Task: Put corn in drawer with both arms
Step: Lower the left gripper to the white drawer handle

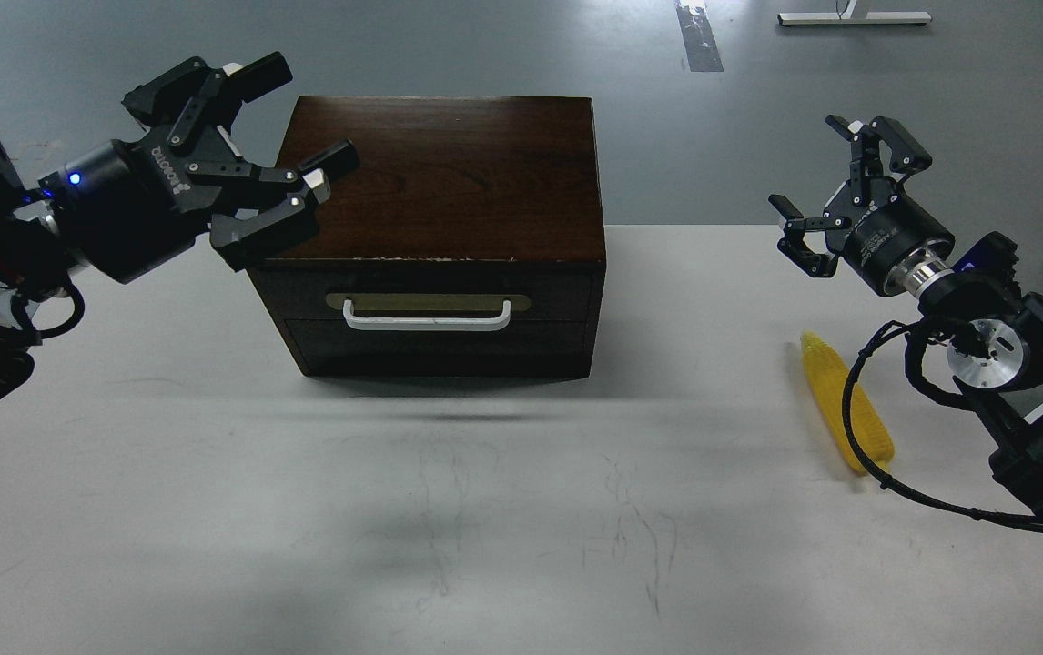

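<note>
Corn [845, 405] flat on table [212, 473], right of closed drawer [430, 314] | left gripper [280, 136] spread, empty, raised near cabinet [449, 173], likely for handle [428, 316] | right gripper [826, 196] spread, empty, above corn for my pickup

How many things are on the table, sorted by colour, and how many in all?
Dark brown: 1, the wooden box with its drawer shut.
Yellow: 1, the corn lying flat, apart from the box.
Total: 2.
</note>
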### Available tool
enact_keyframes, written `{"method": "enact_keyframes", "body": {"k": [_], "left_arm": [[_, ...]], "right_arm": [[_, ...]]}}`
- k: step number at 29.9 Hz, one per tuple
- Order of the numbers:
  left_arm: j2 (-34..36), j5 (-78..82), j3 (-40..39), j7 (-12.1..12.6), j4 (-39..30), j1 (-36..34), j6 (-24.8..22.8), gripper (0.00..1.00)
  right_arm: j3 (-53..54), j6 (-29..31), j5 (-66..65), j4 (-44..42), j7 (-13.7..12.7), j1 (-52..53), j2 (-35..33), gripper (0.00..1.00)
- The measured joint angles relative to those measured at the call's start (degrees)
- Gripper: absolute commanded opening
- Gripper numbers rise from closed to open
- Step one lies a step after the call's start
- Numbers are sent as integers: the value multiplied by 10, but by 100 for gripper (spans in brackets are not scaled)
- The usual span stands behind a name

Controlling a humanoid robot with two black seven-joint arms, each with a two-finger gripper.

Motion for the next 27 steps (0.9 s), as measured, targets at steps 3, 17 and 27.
{"method": "enact_keyframes", "body": {"k": [3,17,27], "left_arm": [[-7,81,2,0,0,-9,5,98],[-12,122,199,0,9,-89,1,98],[-36,122,233,0,42,-115,-33,81]], "right_arm": [[0,-2,0,0,0,-2,-1,100],[0,-7,0,0,1,-9,-2,100],[0,-7,0,-4,2,-11,0,100]]}}
